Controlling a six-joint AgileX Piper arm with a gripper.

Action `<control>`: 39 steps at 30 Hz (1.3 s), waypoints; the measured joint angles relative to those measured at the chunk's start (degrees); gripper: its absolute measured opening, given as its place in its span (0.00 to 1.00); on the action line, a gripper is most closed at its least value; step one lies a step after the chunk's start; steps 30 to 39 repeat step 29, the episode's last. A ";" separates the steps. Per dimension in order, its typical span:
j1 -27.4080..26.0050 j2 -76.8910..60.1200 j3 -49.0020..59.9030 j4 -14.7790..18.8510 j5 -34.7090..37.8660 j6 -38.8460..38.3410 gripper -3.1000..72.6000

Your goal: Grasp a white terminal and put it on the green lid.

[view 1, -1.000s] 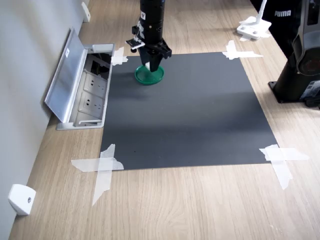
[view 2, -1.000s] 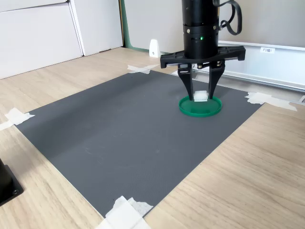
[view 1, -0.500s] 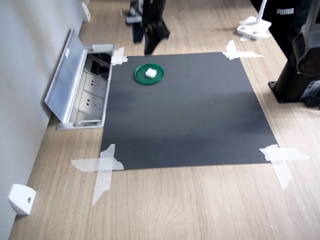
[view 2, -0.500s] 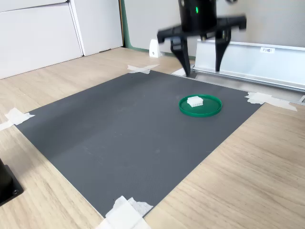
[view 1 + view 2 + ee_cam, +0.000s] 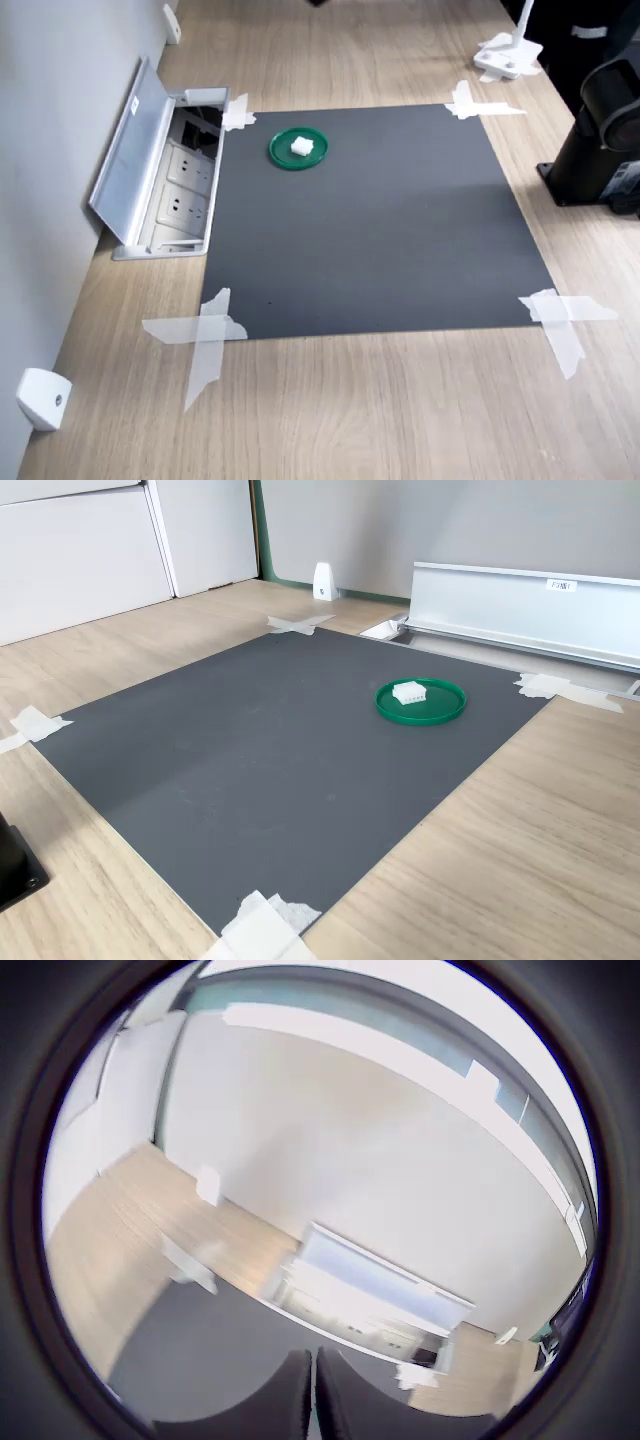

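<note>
The white terminal [image 5: 299, 146] [image 5: 409, 692] lies on the green lid [image 5: 316, 157] [image 5: 443, 706], a little off its centre, at the far part of the black mat [image 5: 380, 220] [image 5: 250, 750]. Nothing touches either one. My gripper is out of the second exterior view; just its tip shows at the first's top edge. It shows mainly in the wrist view as two dark fingers [image 5: 285, 1400] side by side with a hairline gap, the gripper [image 5: 312, 1362] shut and empty, high up and facing the wall. Lid and terminal are not in the wrist view.
An open metal socket box [image 5: 165, 170] [image 5: 520, 600] stands just beyond the lid by the wall. White tape strips [image 5: 205, 335] hold the mat's corners. A white wedge piece [image 5: 42, 398] [image 5: 323, 580] sits near the wall. A black arm base [image 5: 600, 140] stands at the first exterior view's right.
The gripper let go of the terminal on the lid, rose and left the second exterior view and nearly left the first. Its fingers, spread wide half a second ago, now sit together.
</note>
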 joint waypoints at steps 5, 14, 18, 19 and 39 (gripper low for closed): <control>2.43 -12.13 10.32 -0.75 -6.34 13.68 0.03; 2.41 -32.70 28.55 -3.32 -13.80 29.05 0.03; 2.41 -39.93 35.62 -2.56 -13.80 29.47 0.03; 2.41 -41.41 37.19 -2.56 -13.86 29.47 0.03; 2.41 -47.41 46.48 -2.56 -15.01 29.61 0.03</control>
